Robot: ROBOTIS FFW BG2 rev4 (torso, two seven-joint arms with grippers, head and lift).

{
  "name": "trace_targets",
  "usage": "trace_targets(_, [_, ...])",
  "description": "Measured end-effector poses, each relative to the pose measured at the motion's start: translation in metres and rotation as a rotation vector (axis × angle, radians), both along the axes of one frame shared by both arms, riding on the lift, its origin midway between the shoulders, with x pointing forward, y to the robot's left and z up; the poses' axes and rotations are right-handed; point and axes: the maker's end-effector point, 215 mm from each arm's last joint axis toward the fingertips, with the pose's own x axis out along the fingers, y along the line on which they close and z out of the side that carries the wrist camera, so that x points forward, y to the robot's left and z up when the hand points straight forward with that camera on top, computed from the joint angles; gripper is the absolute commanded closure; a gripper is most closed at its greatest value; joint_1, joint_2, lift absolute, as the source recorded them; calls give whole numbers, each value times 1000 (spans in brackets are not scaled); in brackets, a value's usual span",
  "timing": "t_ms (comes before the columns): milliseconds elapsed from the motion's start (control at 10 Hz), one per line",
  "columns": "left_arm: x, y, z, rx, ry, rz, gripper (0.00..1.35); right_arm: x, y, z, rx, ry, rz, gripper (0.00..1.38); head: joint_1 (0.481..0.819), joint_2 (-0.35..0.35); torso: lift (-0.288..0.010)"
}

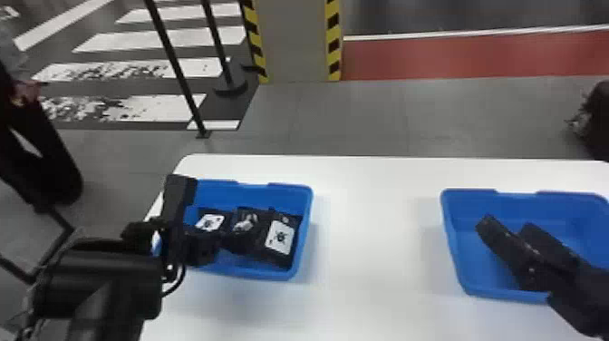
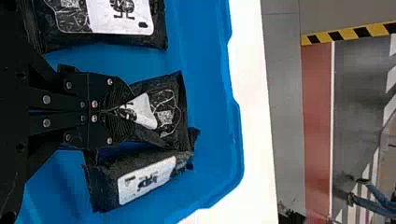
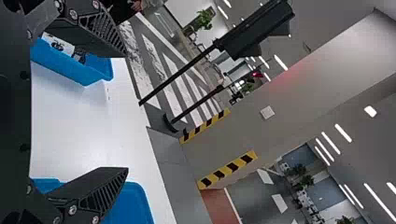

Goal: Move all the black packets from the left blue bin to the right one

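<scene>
The left gripper (image 1: 226, 241) reaches into the left bin (image 1: 253, 274), its fingertips pinched together on the middle packet (image 2: 163, 112). The packet's wrapping creases at the tips, and its outer end sticks out past them; the fingers cover its near end. Its side lies against the right packet (image 2: 144, 179), whose pale label shows. The left packet (image 2: 107, 16) is on the other side of the fingers, with a strip of bin floor between it and the middle packet; the left wrist view's edge cuts it off. In the head view, the left gripper and its arm hide the left bin's outer side, and where black fingers end and black packets begin is hard to tell.

The right gripper (image 1: 506, 226) is above the right bin (image 1: 457, 245), fingers spread wide and holding nothing. It covers part of that bin's floor, and the head view's edge cuts off the bin's outer side. Both bins stand well apart on the table (image 1: 371, 226).
</scene>
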Motion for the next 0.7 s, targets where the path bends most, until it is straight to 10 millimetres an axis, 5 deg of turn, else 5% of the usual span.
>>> trace_targets(300, [-18, -39, 60, -32, -123, -88, 1213, -6, 16, -1, 17, 23, 60, 154, 695, 152, -110])
trace_targets(700, [-8, -130, 125, -122, -269, -281, 1213, 4, 46, -3, 46, 29, 172, 153, 695, 74, -110])
